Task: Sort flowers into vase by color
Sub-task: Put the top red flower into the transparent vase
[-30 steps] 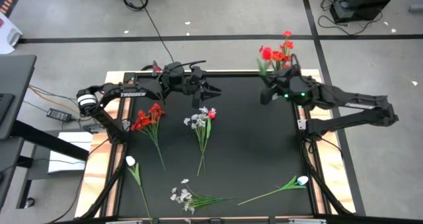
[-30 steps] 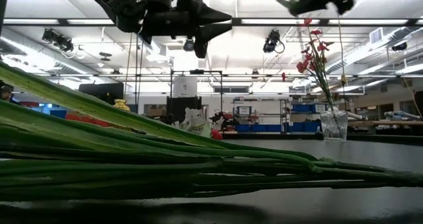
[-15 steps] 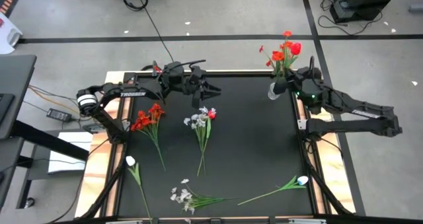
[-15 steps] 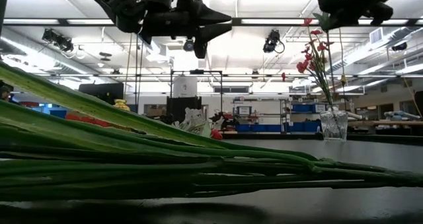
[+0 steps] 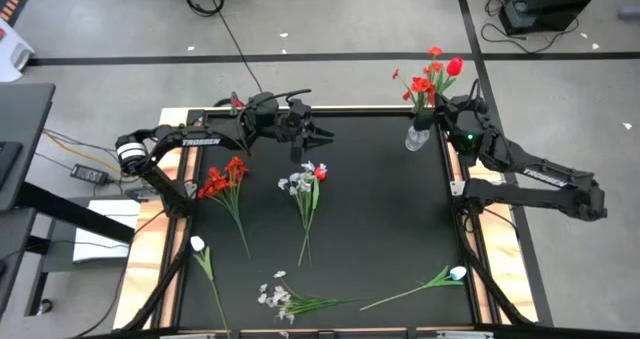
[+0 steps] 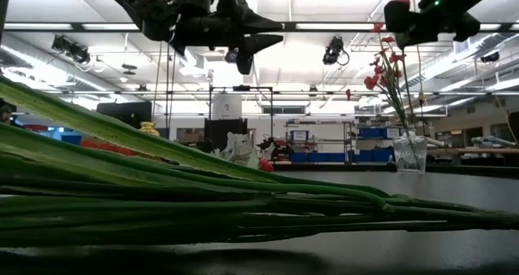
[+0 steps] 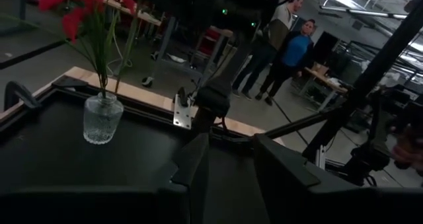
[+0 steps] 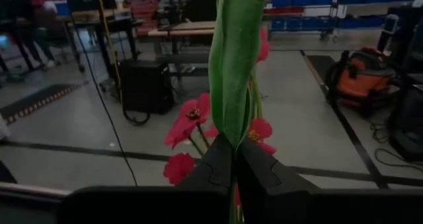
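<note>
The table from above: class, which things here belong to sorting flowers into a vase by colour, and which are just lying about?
Part of the job:
- glass vase holding red flowers
- red bunch
- white and red sprig
- white sprig
- white buds
- right gripper, shut on a red flower
- left gripper, waiting

Lying about:
- floor cables
- black case
</note>
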